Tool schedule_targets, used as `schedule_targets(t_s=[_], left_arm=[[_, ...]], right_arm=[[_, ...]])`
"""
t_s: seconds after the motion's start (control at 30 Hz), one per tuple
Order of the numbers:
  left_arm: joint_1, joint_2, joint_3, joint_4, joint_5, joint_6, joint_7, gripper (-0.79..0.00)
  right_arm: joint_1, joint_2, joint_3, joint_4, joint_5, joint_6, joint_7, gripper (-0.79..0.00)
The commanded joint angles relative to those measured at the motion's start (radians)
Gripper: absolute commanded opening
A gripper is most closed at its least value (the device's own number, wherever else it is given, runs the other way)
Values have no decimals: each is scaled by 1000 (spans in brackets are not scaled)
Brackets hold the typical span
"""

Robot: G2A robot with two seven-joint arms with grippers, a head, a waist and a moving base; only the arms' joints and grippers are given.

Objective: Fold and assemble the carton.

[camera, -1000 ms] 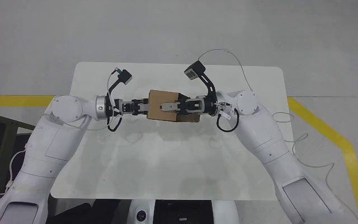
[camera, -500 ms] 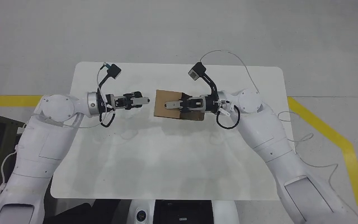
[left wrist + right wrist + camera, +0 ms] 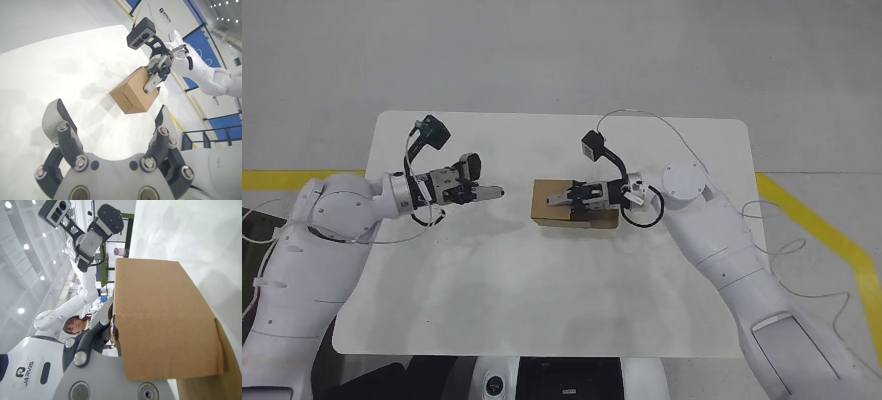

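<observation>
Brown cardboard sits closest: my right gripper [image 3: 558, 198] is clamped on a wall of the carton [image 3: 577, 208] at its open end, where one loose flap [image 3: 230, 370] juts out beside my wrist; the carton's faces are plain bare board, and the end turned away from that wrist is folded shut along a seam; it hangs well above the white table [image 3: 542, 300], near the table's middle; farther off, my left gripper [image 3: 491, 190] hovers empty with its jaws spread wide, pointed at the carton's closed end and well apart from it; a second ago those jaws were at that end, and they have since backed away while the carton has shifted toward my right side; farthest, a lettered sign [image 3: 165, 16] hangs on the wall.
</observation>
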Motion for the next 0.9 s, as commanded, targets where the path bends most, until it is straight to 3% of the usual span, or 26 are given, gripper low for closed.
schedule_targets(t_s=[0.0,0.13,0.2,0.27,0.37,0.4,0.43,0.47,0.87], left_arm=[[29,1,-8,-28,96,-23,72,0],[77,1,-20,-81,270,-60,189,0],[100,2,-24,-103,353,-80,240,0],[120,2,-30,-121,428,-93,287,0],[143,3,-38,-142,527,-107,347,0],[149,3,-40,-149,565,-109,367,0],[156,3,-41,-155,600,-113,387,0],[163,3,-41,-159,628,-117,407,0],[217,4,-44,-173,879,-167,595,0]], right_arm=[[2,-2,-12,12,-19,12,-5,-785],[11,-8,-38,36,-57,32,-16,-785],[13,-12,-50,51,-68,40,-20,-714],[19,-15,-57,60,-70,39,-22,-594],[29,-20,-66,73,-84,50,-31,-511],[34,-21,-70,76,-91,56,-32,-449],[36,-22,-72,78,-94,60,-35,-265],[36,-23,-73,81,-91,63,-37,0],[-6,12,17,-27,-53,56,30,0]])
